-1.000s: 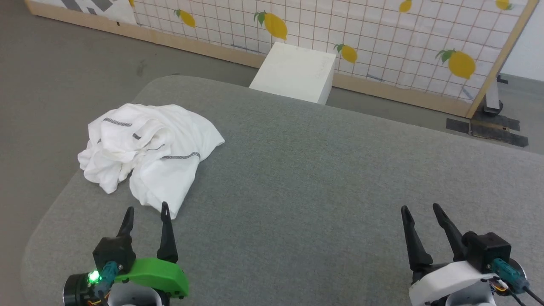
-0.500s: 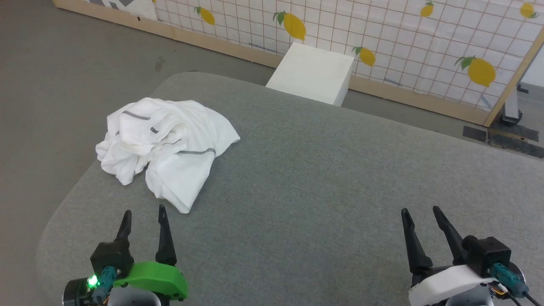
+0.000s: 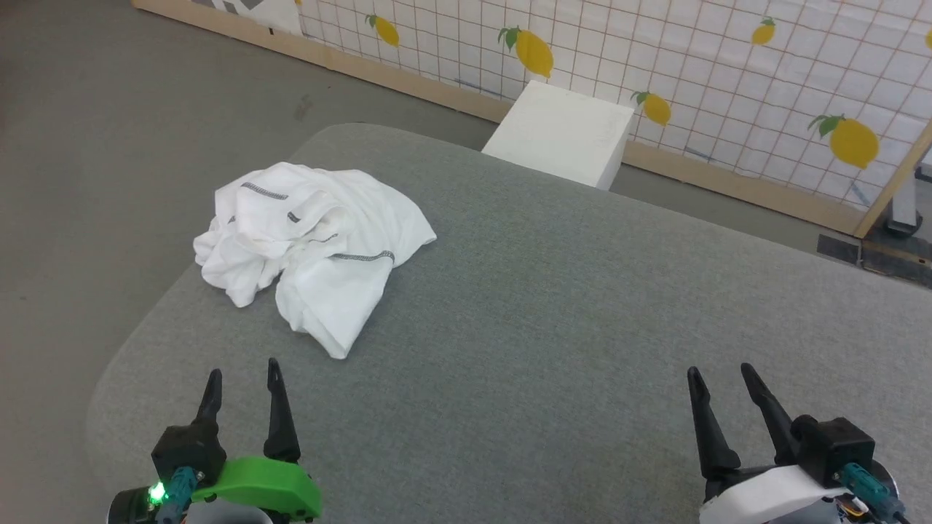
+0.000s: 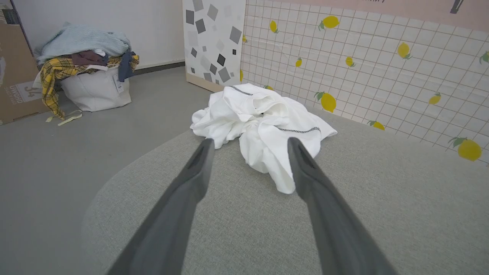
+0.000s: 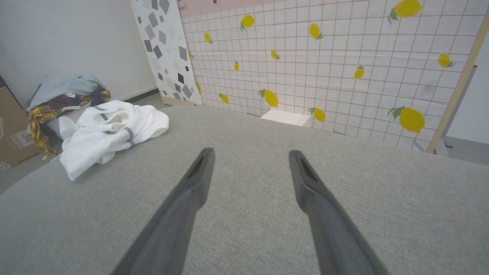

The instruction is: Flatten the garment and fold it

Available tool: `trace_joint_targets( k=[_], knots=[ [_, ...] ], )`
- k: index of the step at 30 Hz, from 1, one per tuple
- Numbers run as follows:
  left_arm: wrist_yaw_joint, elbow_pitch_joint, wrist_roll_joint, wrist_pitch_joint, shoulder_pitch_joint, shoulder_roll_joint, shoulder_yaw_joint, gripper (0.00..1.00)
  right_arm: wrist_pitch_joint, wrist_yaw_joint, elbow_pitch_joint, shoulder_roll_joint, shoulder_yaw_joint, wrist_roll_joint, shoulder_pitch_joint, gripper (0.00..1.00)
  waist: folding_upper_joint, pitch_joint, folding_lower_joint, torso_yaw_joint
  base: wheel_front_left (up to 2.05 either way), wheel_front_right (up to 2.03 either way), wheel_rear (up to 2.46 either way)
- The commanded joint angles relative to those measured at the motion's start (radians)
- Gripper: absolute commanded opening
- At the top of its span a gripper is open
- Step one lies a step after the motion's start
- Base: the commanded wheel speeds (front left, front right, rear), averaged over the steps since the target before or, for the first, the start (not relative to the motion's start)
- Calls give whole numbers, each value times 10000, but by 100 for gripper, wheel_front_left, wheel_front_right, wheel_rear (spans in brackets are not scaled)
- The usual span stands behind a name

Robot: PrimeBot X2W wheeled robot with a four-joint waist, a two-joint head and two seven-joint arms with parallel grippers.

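1. The garment [image 3: 313, 247] is seen crumpled in a heap on the grey padded table [image 3: 568, 313], toward its far left corner. Grey zigzag seams are shown running across the folds.
2. One lobe of the white cloth is stretched toward the robot and ends near the left gripper, but is not touched by it.
3. The left gripper [image 3: 243, 367] is held raised at the near left of the table. Its two dark fingers are spread wide and nothing is gripped between them. In the left wrist view the garment is framed just beyond the fingertips.
4. The right gripper [image 3: 719, 369] is held at the near right, well apart from the garment. Its fingers are likewise spread wide and empty, above bare table covering.
5. A white box [image 3: 564, 131] is seen on the floor behind the table's far edge, against a lemon-printed grid panel [image 3: 728, 65].
6. A white bag [image 4: 95, 91] heaped with mixed clothes is seen on the floor in the left wrist view, beside a cardboard box [image 4: 15, 88].
7. The heap's far left edge may reach the table's rim; this cannot be settled from these angles.
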Motion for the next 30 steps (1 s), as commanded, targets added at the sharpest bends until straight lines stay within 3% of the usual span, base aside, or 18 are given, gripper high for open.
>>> trace_joint_targets(
  k=[1, 18, 30],
  knots=[
    [75, 58, -112, -123, 174, -42, 21, 100, -120, -13, 74, 3, -16, 123, 160, 100, 0, -11, 0, 84, 0, 0, 0],
    [193, 222, -301, -474, 194, -49, 14, 100, -472, -15, 355, 3, -43, 350, 253, 100, 0, 119, 0, 682, 0, 0, 0],
    [83, 340, -334, -481, -14, -49, 21, 100, -479, -15, 382, 3, -2, 247, 169, 100, 0, 174, 0, 513, 0, 0, 0]
  ],
)
